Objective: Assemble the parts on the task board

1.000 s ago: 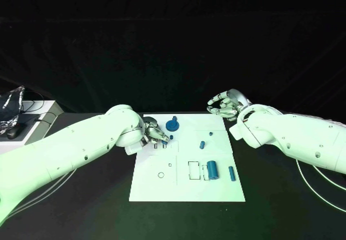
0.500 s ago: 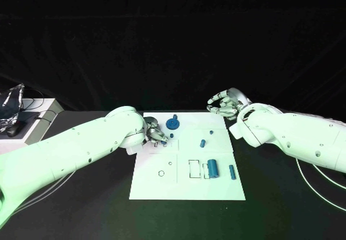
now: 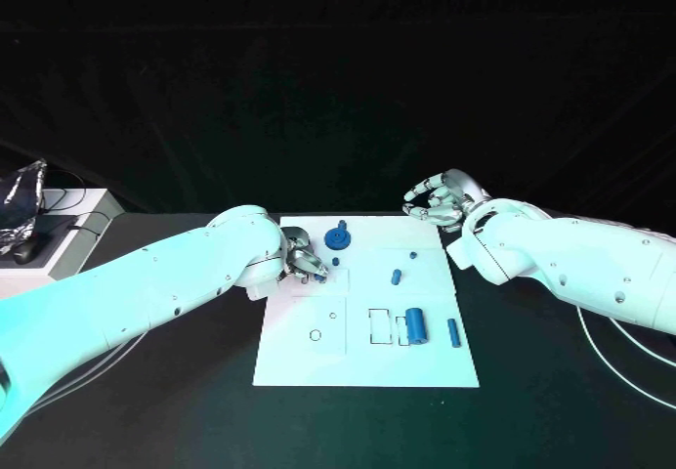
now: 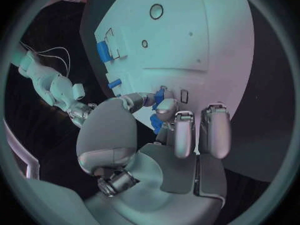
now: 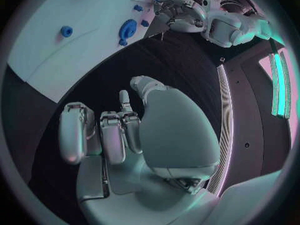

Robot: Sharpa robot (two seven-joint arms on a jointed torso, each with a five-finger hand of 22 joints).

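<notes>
white task board [image 3: 359,362]; blue parts [image 3: 414,323]

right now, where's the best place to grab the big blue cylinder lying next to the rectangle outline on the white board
Grip the big blue cylinder across its middle, fingers on its two long sides, coming straight down from above. It lies flat on the white task board with its long axis running away from the robot. A smaller blue piece lies close on one side, so that finger probably needs care.

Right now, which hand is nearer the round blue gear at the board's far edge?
Left. The left hand is over the task board beside the round blue gear; the right hand hovers off its far right corner.
</notes>
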